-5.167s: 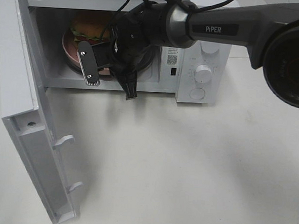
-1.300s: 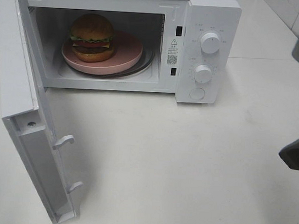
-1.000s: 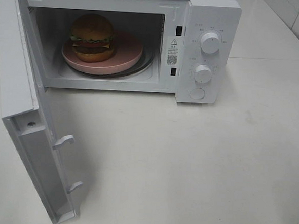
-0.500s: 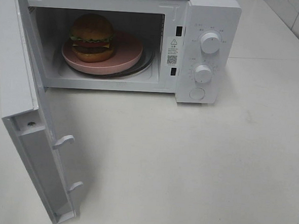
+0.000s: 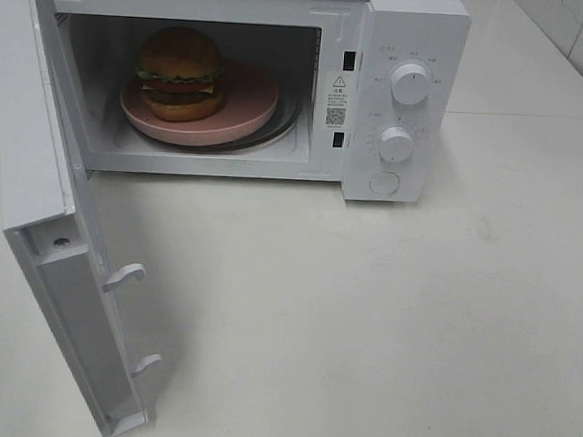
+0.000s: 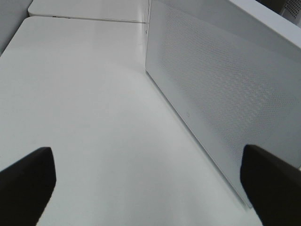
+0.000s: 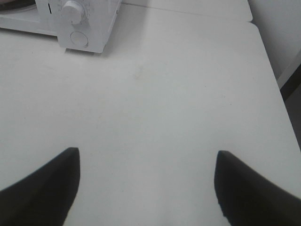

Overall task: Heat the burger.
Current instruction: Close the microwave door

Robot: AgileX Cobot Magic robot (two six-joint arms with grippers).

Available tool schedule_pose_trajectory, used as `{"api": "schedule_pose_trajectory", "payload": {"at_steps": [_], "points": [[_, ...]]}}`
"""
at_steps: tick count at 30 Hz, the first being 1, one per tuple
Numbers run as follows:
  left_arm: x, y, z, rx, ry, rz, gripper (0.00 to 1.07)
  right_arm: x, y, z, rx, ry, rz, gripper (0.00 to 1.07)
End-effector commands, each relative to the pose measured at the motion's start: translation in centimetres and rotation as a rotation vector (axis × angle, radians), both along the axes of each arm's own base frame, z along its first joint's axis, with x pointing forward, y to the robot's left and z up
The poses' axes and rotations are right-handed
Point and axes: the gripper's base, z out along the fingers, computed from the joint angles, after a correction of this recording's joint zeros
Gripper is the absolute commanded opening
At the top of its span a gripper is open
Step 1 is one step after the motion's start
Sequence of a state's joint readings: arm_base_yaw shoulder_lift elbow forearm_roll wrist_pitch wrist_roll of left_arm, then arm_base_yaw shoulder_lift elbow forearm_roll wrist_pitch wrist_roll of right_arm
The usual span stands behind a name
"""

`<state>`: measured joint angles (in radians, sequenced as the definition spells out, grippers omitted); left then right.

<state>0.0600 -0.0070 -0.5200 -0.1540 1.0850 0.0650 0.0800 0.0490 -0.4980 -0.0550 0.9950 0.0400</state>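
A white tabletop fills most of the high view. At the top of the frame stands a boxy white microwave oven, its white hinged door swung wide open down the left edge. In the open cavity, upper left of centre, lies a flat round pink plate. The small domed orange-brown burger with green lettuce sits on the plate's left part. Two round white knobs are stacked on the panel at the right.

Only this high view shows the burger and the cavity, and it shows neither arm.

The left wrist view shows a white perforated panel standing on the tabletop. The left jaws, dark tips in the lower corners, are spread wide with only tabletop between them.

The right wrist view shows the oven's knob corner at upper left. The right jaws are parted over bare tabletop.

The burger is well apart from both pairs.
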Motion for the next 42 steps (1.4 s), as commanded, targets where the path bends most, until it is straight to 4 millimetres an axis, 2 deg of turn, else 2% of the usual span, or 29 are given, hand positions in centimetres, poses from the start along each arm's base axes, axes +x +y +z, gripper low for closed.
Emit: {"api": "schedule_pose_trajectory", "payload": {"at_steps": [1,42], "points": [[-0.16,-0.06,0.04,-0.009,-0.026,-0.001,1.0,-1.22,-0.07,-0.07,-0.005,-0.08,-0.013,0.76],[-0.13,-0.05,0.04,-0.008,-0.024,0.0,1.0,-1.19,-0.07,-0.07,-0.004,-0.078,-0.013,0.76]]}}
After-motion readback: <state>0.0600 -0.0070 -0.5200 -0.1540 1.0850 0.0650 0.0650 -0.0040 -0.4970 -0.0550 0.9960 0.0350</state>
